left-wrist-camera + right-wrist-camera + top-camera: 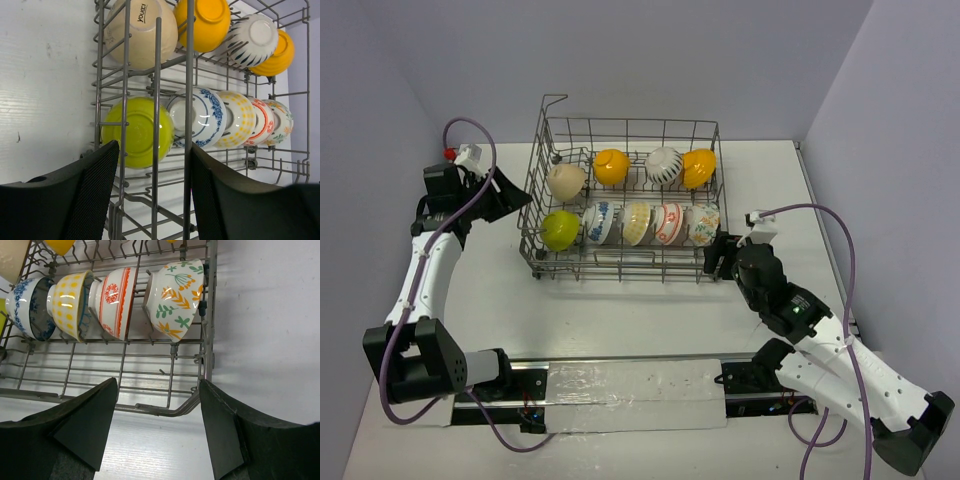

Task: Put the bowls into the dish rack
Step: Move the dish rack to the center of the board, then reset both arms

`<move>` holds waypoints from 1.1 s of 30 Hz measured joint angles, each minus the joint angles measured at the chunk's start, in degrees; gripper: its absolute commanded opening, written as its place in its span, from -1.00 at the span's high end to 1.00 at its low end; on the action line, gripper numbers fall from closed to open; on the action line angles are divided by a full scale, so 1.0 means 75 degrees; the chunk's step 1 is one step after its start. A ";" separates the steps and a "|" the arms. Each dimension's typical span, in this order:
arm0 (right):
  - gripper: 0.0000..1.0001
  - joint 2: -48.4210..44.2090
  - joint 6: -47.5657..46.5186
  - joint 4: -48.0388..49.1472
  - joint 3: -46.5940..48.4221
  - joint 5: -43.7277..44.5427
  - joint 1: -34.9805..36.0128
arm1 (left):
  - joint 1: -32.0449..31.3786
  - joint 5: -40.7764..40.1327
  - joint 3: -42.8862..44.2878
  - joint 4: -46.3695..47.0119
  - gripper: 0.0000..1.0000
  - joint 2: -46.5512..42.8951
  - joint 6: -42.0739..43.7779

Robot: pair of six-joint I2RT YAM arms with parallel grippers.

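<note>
The dish rack [620, 122] stands mid-table with bowls on edge in two rows. The back row holds a tan bowl [566, 180], an orange bowl [610, 166], a white striped bowl [663, 165] and a second orange bowl [699, 168]. In front are a lime green bowl [560, 230], a blue-patterned one [601, 222], a yellow-checked one [636, 223], a red-and-white one [669, 223] and a floral one [703, 224]. My left gripper [520, 198] [154, 145] is at the rack's left wall [157, 75], fingertips against its wires. My right gripper [717, 255] [158, 381] hangs open and empty just outside the rack's front right corner [165, 410].
A red-capped fitting [450, 152] sits at the far left by the left arm. A black rail with white padding [620, 385] runs along the near edge between the arm bases. Purple cables [840, 240] loop over both arms. Grey walls close in the table at the back and both sides.
</note>
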 measured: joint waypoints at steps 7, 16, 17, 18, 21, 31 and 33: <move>-0.49 0.0012 -0.0020 0.0000 0.0000 -0.0015 0.0000 | -0.0073 -0.0396 0.0181 -0.0364 -0.22 -0.0064 0.0000; -0.49 0.0087 -0.0020 0.0000 0.0000 -0.0012 -0.0029 | 0.0012 -0.0504 0.0501 -0.0650 -0.18 -0.0213 -0.0006; -0.49 0.0085 -0.0023 -0.0003 0.0000 -0.0012 -0.0029 | 0.0029 -0.0507 0.0577 -0.0659 -0.18 -0.0216 -0.0009; -0.49 0.0082 -0.0023 0.0000 0.0000 -0.0012 -0.0029 | 0.0020 -0.0525 0.0647 -0.0667 -0.18 -0.0216 -0.0006; -0.49 0.0082 -0.0023 -0.0003 0.0000 -0.0015 -0.0029 | -0.0172 -0.0761 0.0831 -0.0729 -0.18 -0.0332 -0.0003; -0.50 0.0079 -0.0050 -0.0128 0.0061 -0.0020 -0.0035 | -0.2005 -0.2416 0.1556 -0.0930 -0.18 -0.1078 0.0201; -0.50 0.0093 -0.0055 -0.0227 0.0131 -0.0064 -0.0035 | -0.2535 -0.2940 0.1547 -0.0930 -0.18 -0.1271 0.0254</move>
